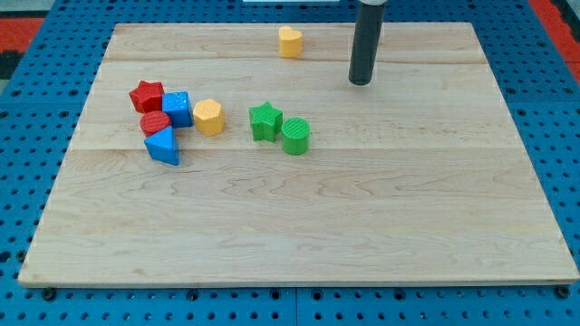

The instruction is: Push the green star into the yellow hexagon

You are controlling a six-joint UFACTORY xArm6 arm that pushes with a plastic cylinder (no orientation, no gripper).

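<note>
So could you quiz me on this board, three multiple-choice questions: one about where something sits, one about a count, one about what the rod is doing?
1. Where is the green star relative to the yellow hexagon?
A. On the view's right of it
B. On the view's left of it
C. On top of it

2. How many yellow blocks are on the wooden board?
A. One
B. Two
C. Four

3. What is my tip doing?
A. Pressing on the green star
B. Standing apart from every block
C. Touching the blue cube

Answers:
1. A: the star lies on the hexagon's right with bare wood between them, and the green cylinder is against the star's far side.
2. B: the hexagon, plus a yellow heart near the view's top.
3. B: the tip stands up and right of the star, with bare board around it.
</note>
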